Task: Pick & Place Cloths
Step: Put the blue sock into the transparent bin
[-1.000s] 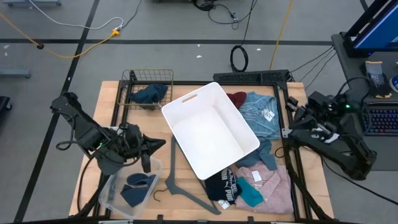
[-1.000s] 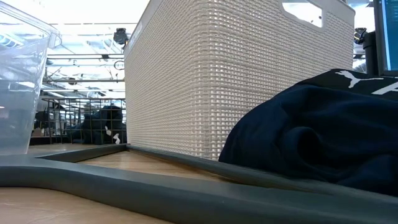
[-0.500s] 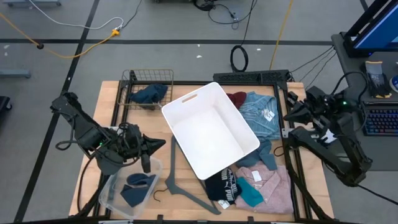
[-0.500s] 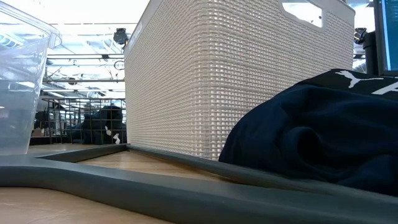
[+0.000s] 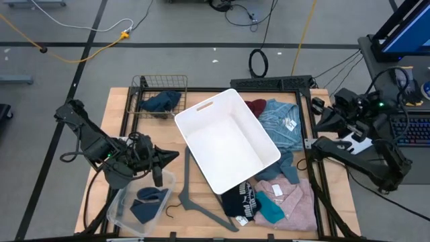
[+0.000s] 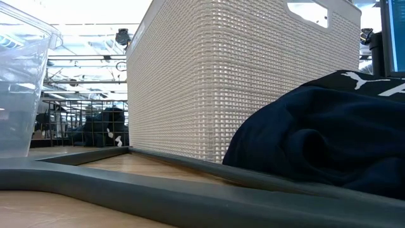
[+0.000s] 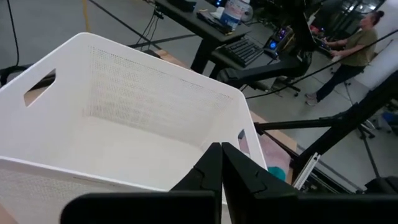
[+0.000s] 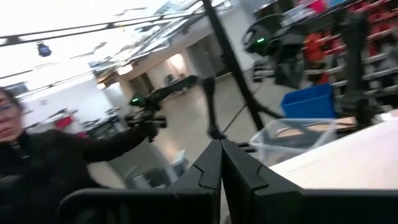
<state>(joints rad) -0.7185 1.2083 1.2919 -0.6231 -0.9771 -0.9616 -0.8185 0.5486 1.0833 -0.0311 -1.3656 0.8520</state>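
Observation:
Several cloths lie on the table's right side: a maroon one [image 5: 255, 106], a light-blue shirt with a white tag [image 5: 279, 124], a pink shirt [image 5: 290, 198], a teal one [image 5: 272, 210] and a black one with white print [image 5: 240, 202] [image 6: 323, 139]. A navy cloth [image 5: 161, 102] sits in the wire basket, and another dark-blue cloth [image 5: 149, 202] in the clear bin. My left gripper [image 5: 176, 156] [image 7: 221, 168] is shut and hovers left of the white basket [image 5: 228, 138]. My right gripper [image 5: 321, 122] [image 8: 221, 163] is shut, beyond the light-blue shirt near the table's right edge, touching nothing.
The white basket [image 7: 124, 118] stands tilted across the table's middle. A grey hanger [image 5: 200, 202] lies near the front edge beside the clear bin [image 5: 138, 202] [image 8: 298, 134]. A wire basket [image 5: 158, 94] stands at the far left. A person [image 8: 37, 155] shows beyond the table.
My right arm has risen slightly, its gripper staying shut. The left arm and all cloths have kept still.

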